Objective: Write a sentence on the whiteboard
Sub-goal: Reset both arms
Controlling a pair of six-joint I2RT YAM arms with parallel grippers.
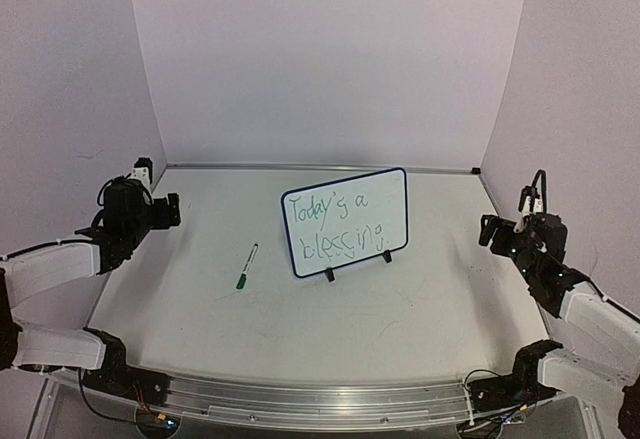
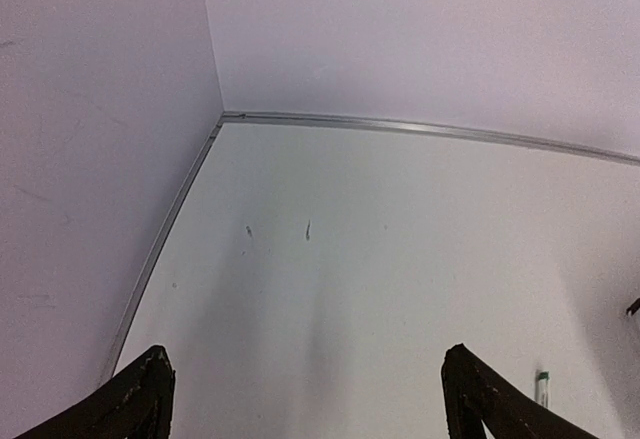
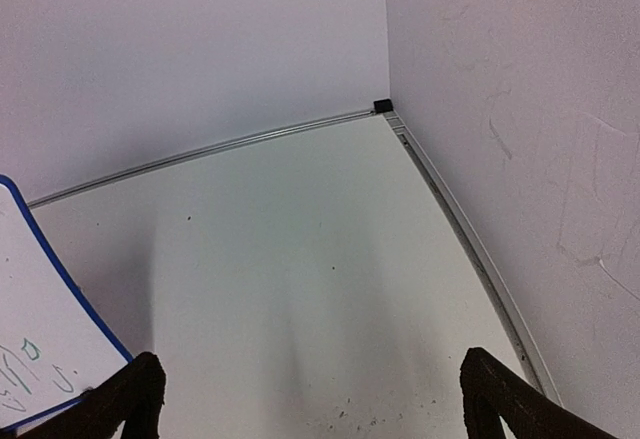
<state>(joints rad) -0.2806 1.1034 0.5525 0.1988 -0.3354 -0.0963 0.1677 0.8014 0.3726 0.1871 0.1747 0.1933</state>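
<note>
The whiteboard (image 1: 388, 191) stands upright on black wire feet at mid table, tilted slightly. The sentence (image 1: 330, 221) in green marker reads "Today's a blessing" over two lines. A green-capped marker (image 1: 246, 267) lies flat on the table left of the board; its end shows in the left wrist view (image 2: 542, 387). My left gripper (image 1: 170, 209) (image 2: 305, 384) hovers open at the left, apart from the marker, nothing between its fingers. My right gripper (image 1: 487, 231) (image 3: 305, 389) hangs open and empty at the right. The board's blue-edged corner (image 3: 45, 299) shows beside it.
White walls close the table at the back and both sides, with a metal strip (image 1: 320, 167) along the back edge. An aluminium rail (image 1: 300, 399) runs along the near edge between the arm bases.
</note>
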